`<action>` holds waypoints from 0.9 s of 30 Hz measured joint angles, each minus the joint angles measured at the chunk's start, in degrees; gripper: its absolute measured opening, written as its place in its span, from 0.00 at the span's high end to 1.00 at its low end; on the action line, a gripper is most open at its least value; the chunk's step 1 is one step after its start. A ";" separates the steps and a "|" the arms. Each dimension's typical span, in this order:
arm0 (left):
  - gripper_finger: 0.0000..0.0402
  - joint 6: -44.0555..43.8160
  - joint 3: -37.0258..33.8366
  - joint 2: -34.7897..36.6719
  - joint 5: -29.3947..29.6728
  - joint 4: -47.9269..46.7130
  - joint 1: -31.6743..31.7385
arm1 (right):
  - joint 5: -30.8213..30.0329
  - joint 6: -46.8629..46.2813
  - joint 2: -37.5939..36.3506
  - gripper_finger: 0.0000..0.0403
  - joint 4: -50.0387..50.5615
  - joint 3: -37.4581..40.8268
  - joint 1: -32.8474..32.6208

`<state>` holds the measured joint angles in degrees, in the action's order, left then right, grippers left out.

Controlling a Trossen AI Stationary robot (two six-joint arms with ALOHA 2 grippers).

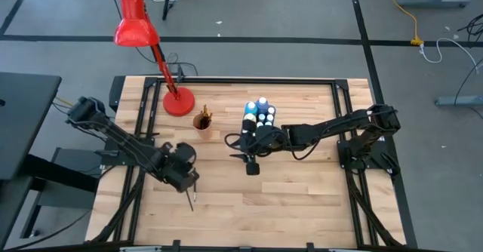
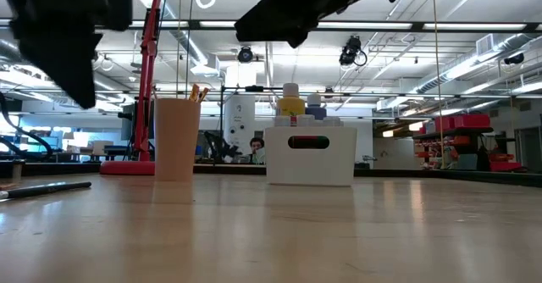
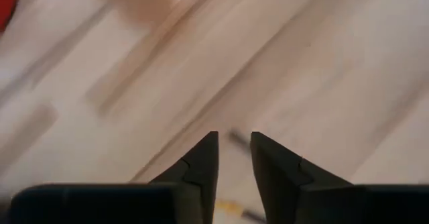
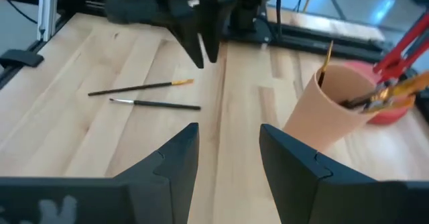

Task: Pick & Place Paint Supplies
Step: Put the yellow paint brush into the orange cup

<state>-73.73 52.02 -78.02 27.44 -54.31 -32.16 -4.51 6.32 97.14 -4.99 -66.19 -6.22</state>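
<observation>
Two thin dark brushes [image 4: 141, 85] [image 4: 155, 104] lie flat on the wooden table; the high view shows both [image 1: 190, 199]. My left gripper [image 3: 234, 158] hovers above them, pointing down, its fingers a narrow gap apart and empty; a brush [image 3: 238, 138] shows in that gap. My right gripper [image 4: 228, 147] is open and empty above mid-table, beside the tan cup [image 4: 328, 106] that holds several brushes. White-capped paint bottles [image 1: 259, 115] stand in a white bin [image 2: 310, 154].
A red desk lamp stands with its base [image 1: 179, 101] at the far left of the table, next to the tan cup [image 1: 202, 121]. The black frame rails [image 1: 226, 80] run along the table edges. Bare wood [image 1: 287, 199] lies toward the near edge.
</observation>
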 joint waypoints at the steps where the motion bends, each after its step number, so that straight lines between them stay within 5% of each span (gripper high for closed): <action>1: 0.75 -2.17 -0.59 0.00 -1.34 -1.06 0.00 | 0.01 1.12 0.00 0.60 -0.26 -0.01 0.00; 13: 0.56 -37.25 -11.88 0.00 -15.16 2.99 -0.23 | 0.00 9.62 0.00 0.60 -3.09 -0.01 0.00; 20: 0.58 -39.60 -18.09 0.00 -12.79 19.55 -0.52 | -0.07 9.65 0.00 0.60 -3.13 -0.01 0.00; 27: 0.63 -40.03 -19.94 0.17 -14.24 20.93 -0.56 | -0.04 9.23 -0.02 0.60 -3.13 -0.01 0.00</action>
<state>-113.76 32.08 -77.84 13.20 -33.37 -32.72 -4.56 15.55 97.12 -8.12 -66.19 -6.22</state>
